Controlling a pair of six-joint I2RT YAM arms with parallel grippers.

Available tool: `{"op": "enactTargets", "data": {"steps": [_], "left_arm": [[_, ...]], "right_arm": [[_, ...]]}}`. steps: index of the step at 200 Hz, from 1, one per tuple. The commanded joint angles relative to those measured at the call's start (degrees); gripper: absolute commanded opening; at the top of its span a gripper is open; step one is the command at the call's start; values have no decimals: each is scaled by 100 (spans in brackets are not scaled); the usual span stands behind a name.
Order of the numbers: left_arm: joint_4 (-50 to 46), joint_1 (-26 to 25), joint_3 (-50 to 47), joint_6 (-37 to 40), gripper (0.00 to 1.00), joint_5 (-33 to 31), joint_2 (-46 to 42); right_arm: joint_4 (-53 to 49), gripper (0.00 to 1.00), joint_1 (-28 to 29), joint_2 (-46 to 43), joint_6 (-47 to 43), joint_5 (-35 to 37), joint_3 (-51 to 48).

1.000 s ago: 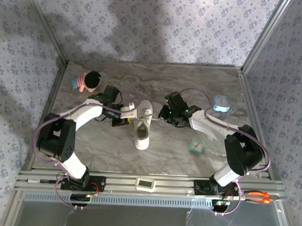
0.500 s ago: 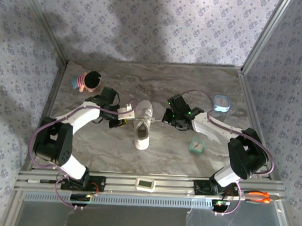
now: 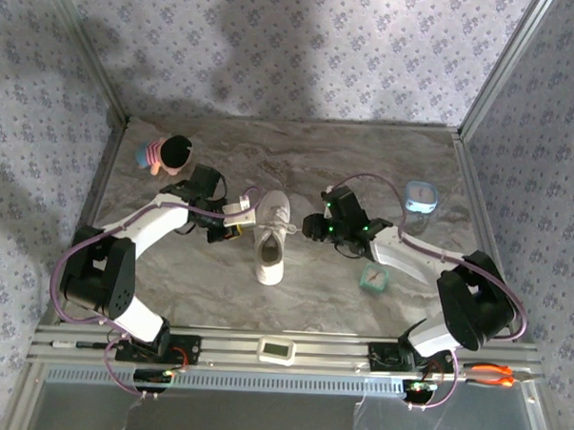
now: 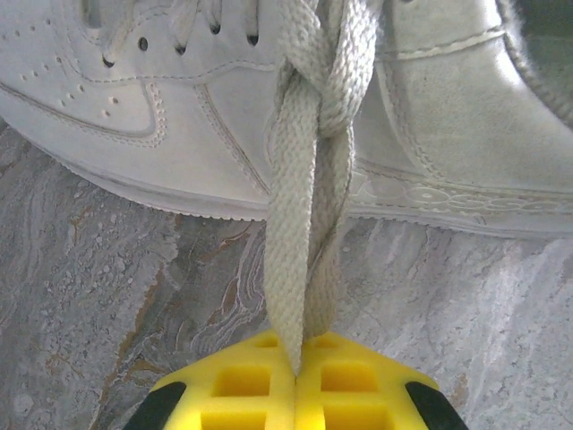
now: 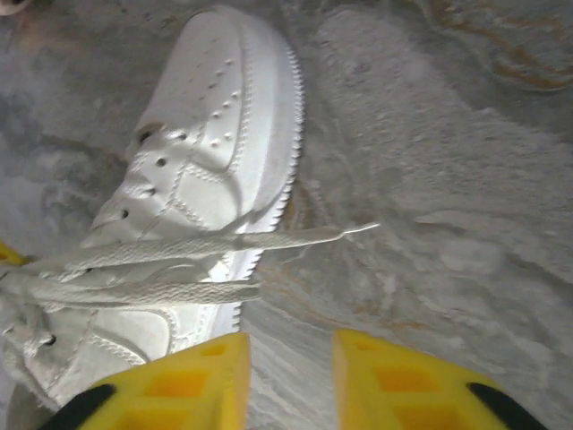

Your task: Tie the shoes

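Sneaker [image 3: 271,235] lace [image 4: 304,224] pinched taut in L gripper [image 4: 296,381]; R gripper [image 5: 293,349] jaws apart, empty, just beside loose lace ends [image 5: 269,240]

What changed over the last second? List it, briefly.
The right gripper opened and drew back slightly toward the near edge; lace ends lie loose before it. The left gripper stayed shut on its lace, and the sneaker stayed put.

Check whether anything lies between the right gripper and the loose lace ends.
Nothing visible. The open right gripper faces the lace ends across bare table; they lie beside the sneaker.
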Motion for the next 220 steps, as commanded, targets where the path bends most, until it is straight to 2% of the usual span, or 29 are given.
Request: {"op": "enactTargets", "data": {"steps": [1, 19, 53, 89, 121, 197, 209, 220], "left_arm": [[-221, 2, 267, 77, 0, 300, 61], [-375, 44, 355, 136, 0, 397, 117], [-490, 100, 435, 203, 0, 535, 160], [-628, 108, 568, 247, 0, 589, 272], [-677, 126, 628, 304, 0, 587, 320], [-703, 129, 750, 348, 0, 622, 406], [-703, 134, 763, 338, 0, 622, 421], [-703, 135, 779, 328, 0, 631, 433]], "right_arm": [[831, 44, 41, 56, -1633, -690, -156], [328, 49, 87, 168, -2749, -854, 194], [-865, 52, 105, 337, -4502, -868, 917], [-1443, 54, 18, 573, -5743, -1126, 1014], [-1562, 55, -6, 891, -6047, -1023, 1143], [-1345, 55, 1, 1692, -6155, -919, 1744], [-1392, 54, -14, 1786, -6208, -989, 1859], [-1499, 49, -9, 1884, -6264, -1097, 1961]]}}
